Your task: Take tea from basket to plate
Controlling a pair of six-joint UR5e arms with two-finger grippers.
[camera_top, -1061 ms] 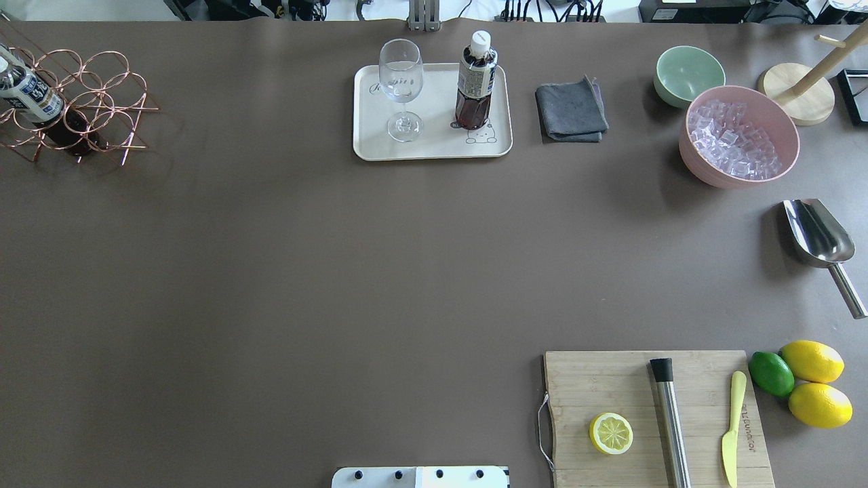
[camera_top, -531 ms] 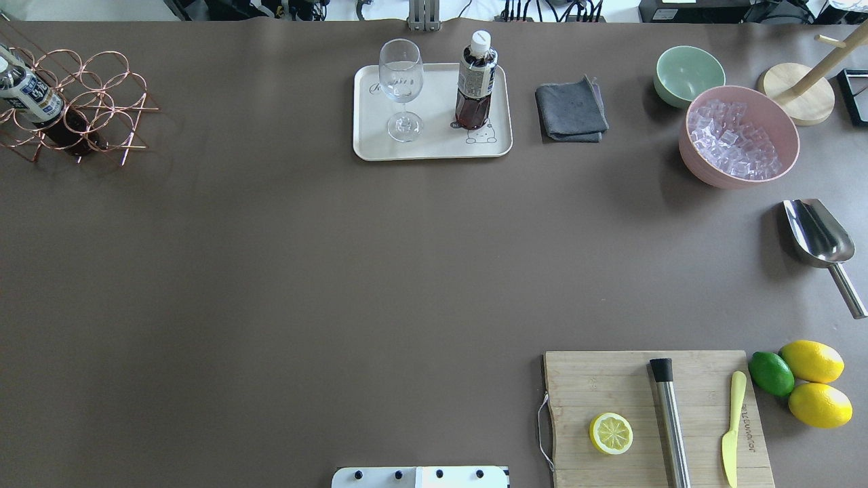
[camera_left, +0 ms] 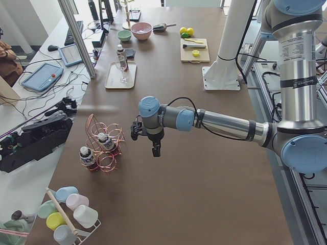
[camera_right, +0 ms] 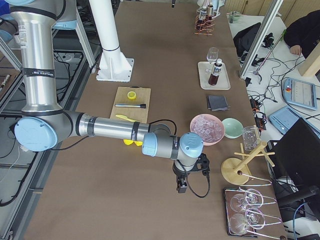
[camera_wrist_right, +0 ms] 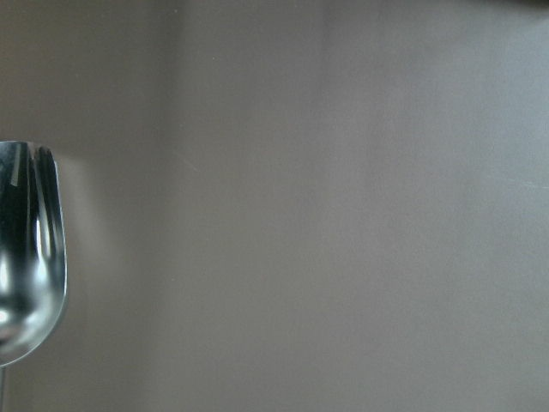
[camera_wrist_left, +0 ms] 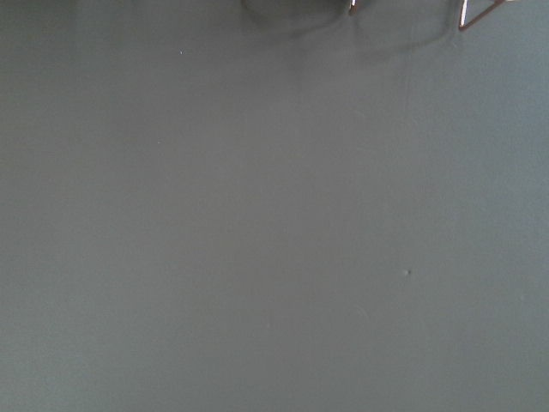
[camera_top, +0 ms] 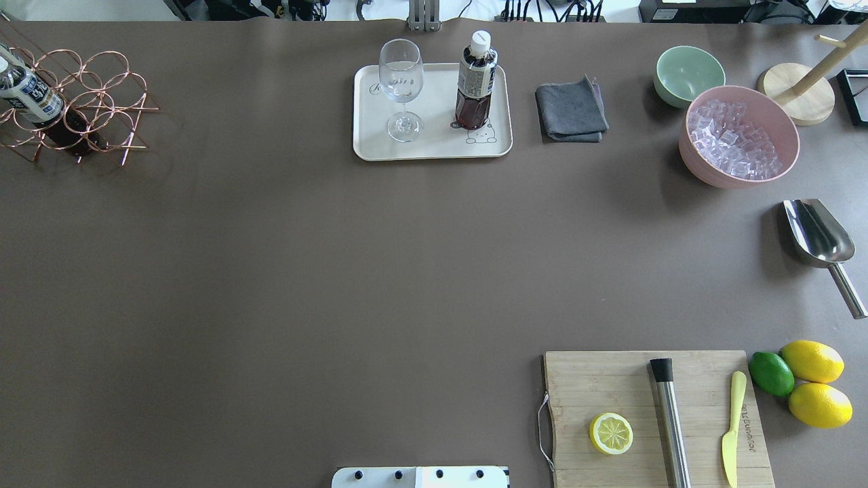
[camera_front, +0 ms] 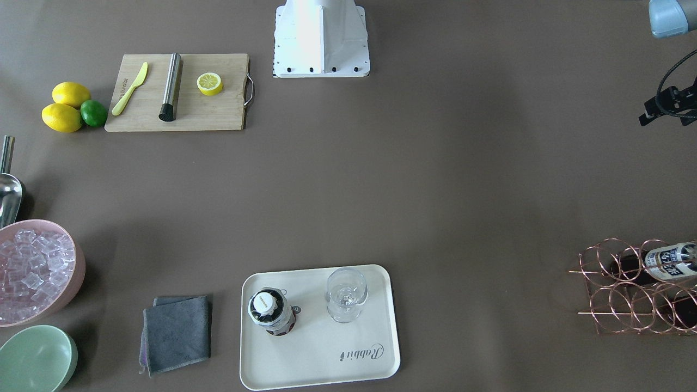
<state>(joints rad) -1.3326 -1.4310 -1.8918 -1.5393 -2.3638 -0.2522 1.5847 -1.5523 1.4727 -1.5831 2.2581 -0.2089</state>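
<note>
One tea bottle (camera_top: 476, 81) stands upright on the cream plate (camera_top: 434, 146), next to a clear wine glass (camera_top: 401, 88). The copper wire basket (camera_top: 81, 102) sits at the table's far left with another tea bottle (camera_top: 30, 95) leaning in it; the left side view shows two bottles (camera_left: 104, 142) there. My left gripper (camera_left: 155, 149) hangs over the table near the basket and shows in the left side and front views; I cannot tell its state. My right gripper (camera_right: 181, 186) hangs near the pink bowl and shows only in the right side view; I cannot tell its state.
A grey cloth (camera_top: 571, 112), a green bowl (camera_top: 688, 73), a pink bowl of ice (camera_top: 739, 135) and a metal scoop (camera_top: 817, 234) lie at the right. A cutting board (camera_top: 651, 413) with lemon half, muddler and knife sits at the near right, beside lemons and a lime.
</note>
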